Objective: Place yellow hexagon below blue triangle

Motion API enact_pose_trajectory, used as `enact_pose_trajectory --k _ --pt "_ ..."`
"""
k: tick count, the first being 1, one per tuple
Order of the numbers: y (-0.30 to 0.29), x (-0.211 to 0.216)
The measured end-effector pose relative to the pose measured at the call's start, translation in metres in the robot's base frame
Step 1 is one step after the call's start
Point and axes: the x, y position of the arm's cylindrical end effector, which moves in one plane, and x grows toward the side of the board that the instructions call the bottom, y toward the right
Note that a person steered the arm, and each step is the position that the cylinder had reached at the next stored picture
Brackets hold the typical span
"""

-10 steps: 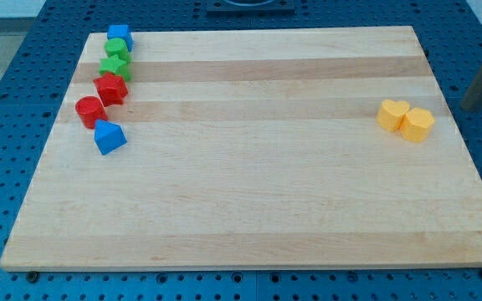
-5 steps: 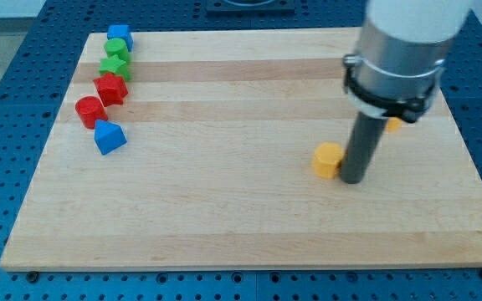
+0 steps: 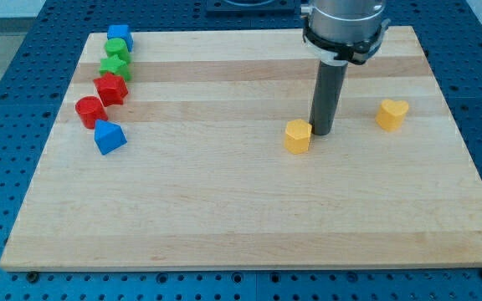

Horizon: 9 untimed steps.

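The yellow hexagon [image 3: 297,136] lies on the wooden board right of the middle. My tip [image 3: 321,134] stands just to its right, touching or nearly touching it. The blue triangle [image 3: 109,137] lies far off at the view's left, at the lower end of a column of blocks. The hexagon is level with the triangle, far to its right.
A yellow heart [image 3: 392,114] lies to the right of my tip. At the view's left, above the blue triangle, stand a red cylinder [image 3: 89,111], a red star-like block [image 3: 110,89], two green blocks [image 3: 115,64] and a blue block [image 3: 120,37].
The rod came in from the right edge and pushed the yellow hexagon away from the yellow heart, leftward across the board. The heart stays near its place. The left blocks have not moved.
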Motion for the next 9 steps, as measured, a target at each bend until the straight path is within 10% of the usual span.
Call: enact_pose_trajectory --k 2,5,9 --pt "-0.025 0.041" --pt "-0.049 -0.017" --pt "-0.059 0.079"
